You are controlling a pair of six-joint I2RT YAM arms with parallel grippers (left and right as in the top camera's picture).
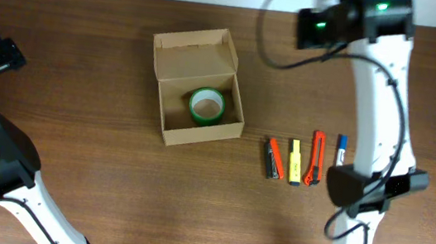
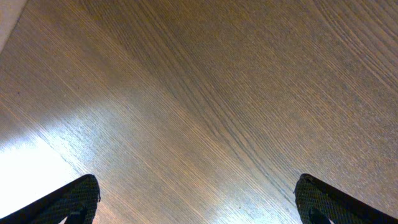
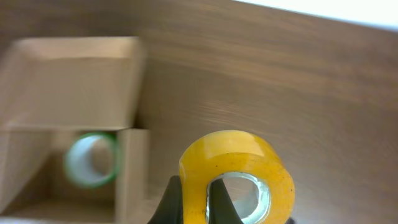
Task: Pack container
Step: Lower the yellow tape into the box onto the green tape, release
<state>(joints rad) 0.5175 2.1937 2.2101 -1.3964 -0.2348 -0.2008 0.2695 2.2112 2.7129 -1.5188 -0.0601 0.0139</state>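
The container [image 1: 198, 135] is a tan cardboard box standing open at mid-table, its flap lid [image 1: 196, 53] raised at the back. A green tape roll [image 1: 207, 106] lies inside it. In the right wrist view my right gripper [image 3: 198, 186] is shut on the wall of a yellow tape roll [image 3: 239, 155], one finger inside the hole and one outside. It is held in the air to the right of the box [image 3: 74, 81], with the green roll [image 3: 91, 160] in sight inside. My left gripper [image 2: 196, 186] is open over bare wood at the far left.
A row of small items lies right of the box: a black-and-orange pen [image 1: 273, 158], a yellow highlighter [image 1: 295, 161], an orange cutter [image 1: 316, 159] and a blue marker [image 1: 340, 149]. The right arm [image 1: 369, 115] reaches over them.
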